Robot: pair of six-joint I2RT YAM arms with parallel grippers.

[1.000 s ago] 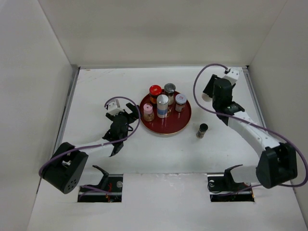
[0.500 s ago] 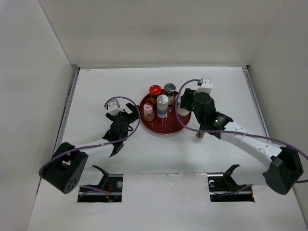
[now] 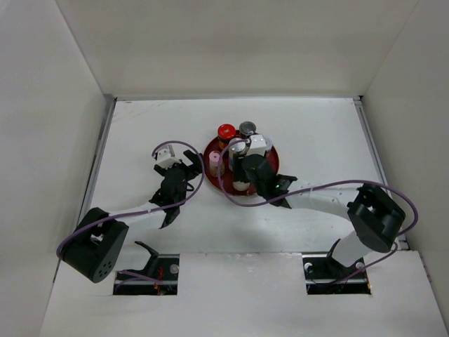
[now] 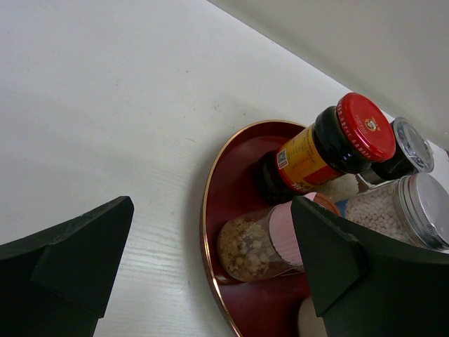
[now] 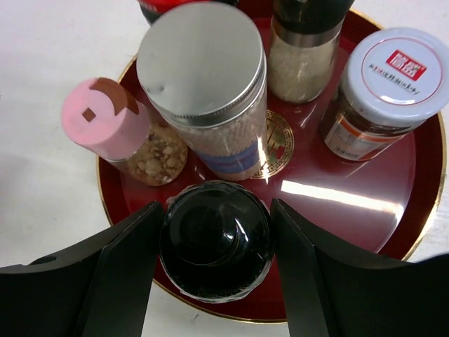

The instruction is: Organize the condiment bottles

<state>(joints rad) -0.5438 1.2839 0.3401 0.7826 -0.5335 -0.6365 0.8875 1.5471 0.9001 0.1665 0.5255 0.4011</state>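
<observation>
Five other bottles (image 5: pixel 200 84) on tray (image 5: pixel 337 203); my right gripper (image 5: pixel 216 235) jaws clamp black-capped bottle (image 5: pixel 216 246) at rim; left gripper (image 4: pixel 210 217) jaws wide. Release right, I judge.

surface: white table (image 3: pixel 140 126) | lying directly on it: round dark-red tray (image 5: pixel 351 210) | tray position: mid-table

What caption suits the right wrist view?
Right fingers hold the black-capped bottle at the edge of the red tray.
</observation>
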